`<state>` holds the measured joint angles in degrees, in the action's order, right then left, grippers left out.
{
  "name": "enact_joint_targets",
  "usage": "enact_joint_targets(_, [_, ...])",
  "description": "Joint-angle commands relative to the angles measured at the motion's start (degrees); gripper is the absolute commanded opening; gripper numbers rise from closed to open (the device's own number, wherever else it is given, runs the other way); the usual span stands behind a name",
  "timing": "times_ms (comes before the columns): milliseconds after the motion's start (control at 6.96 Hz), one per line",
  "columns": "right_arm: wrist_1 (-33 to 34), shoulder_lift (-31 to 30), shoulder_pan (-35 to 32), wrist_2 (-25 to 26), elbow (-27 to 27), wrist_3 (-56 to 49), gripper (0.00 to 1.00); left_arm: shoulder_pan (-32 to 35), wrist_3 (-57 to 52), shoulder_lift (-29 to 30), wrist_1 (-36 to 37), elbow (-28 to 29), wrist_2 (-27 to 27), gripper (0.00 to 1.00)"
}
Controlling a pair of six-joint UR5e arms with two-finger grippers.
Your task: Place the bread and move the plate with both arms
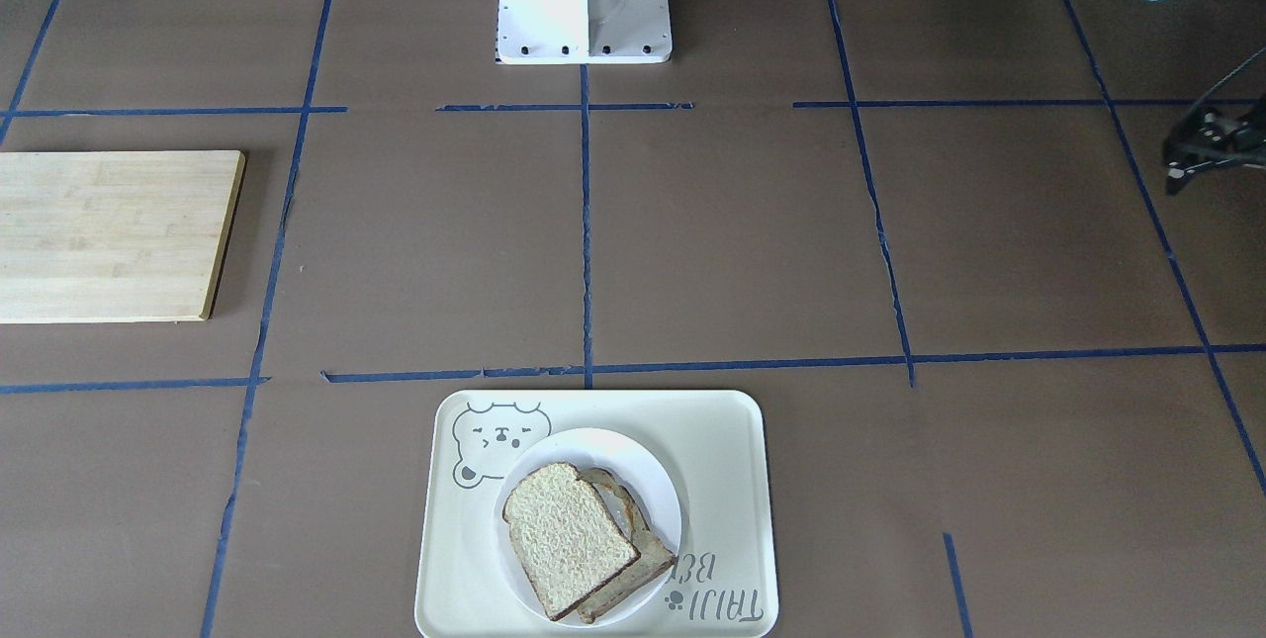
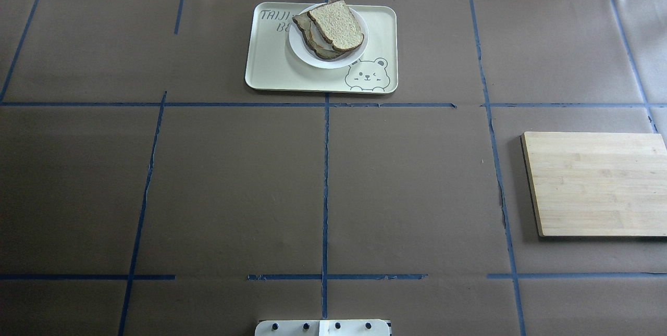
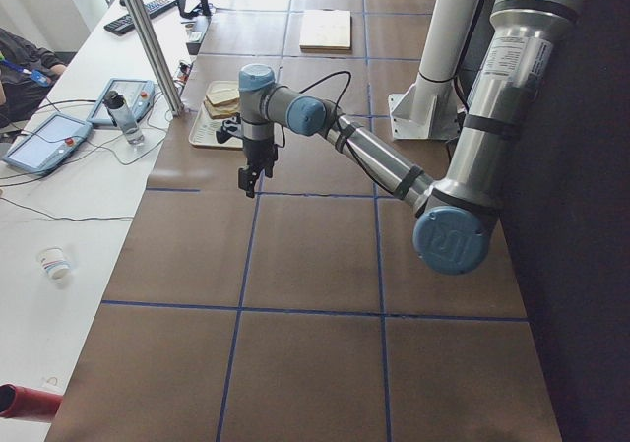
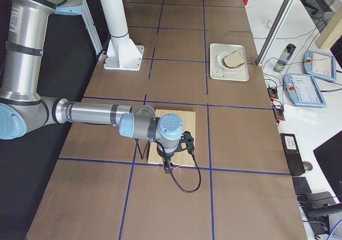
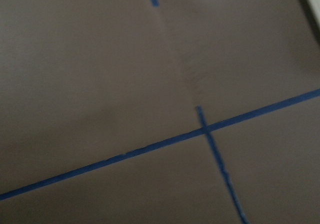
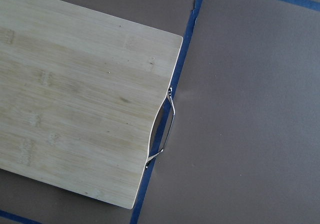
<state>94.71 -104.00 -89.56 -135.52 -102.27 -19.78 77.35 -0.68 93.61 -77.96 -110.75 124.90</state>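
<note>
Lying on round white plate [image 2: 338, 60], rough pale-crumb bread [image 2: 337, 24] overlaps second brown-crusted slice [image 2: 315, 44]; plate on cream rectangular tray [image 2: 271, 65]. Black left fingers [image 3: 245, 182]: spread wide open; right fingers [image 4: 168, 168]: spread indiscernible; both well apart from bread.

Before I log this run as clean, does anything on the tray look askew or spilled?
Nothing spilled. The bread lies skewed over a second slice, whose edge pokes out toward the plate rim; the plate sits on the tray.

bamboo cutting board [image 2: 594, 185] flat on brown table [image 2: 234, 190]; cream bear tray [image 2: 271, 67] far centre, well apart
</note>
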Motion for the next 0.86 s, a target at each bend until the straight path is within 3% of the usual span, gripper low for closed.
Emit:
enact_joint_targets(0, [0.0, -0.1, 0.0, 0.0, 0.1, 0.0, 1.0, 6.1, -2.1, -10.5, -2.4, 0.5, 2.5, 1.0])
enact_joint_targets(431, [0.0, -0.1, 0.0, 0.0, 0.1, 0.0, 1.0, 7.2, -2.3, -17.8, -6.5, 1.1, 7.6, 1.0])
enact_joint_targets(719, [0.0, -0.1, 0.0, 0.0, 0.3, 0.0, 1.0, 7.2, -2.3, -19.4, -9.0, 1.9, 8.3, 1.0])
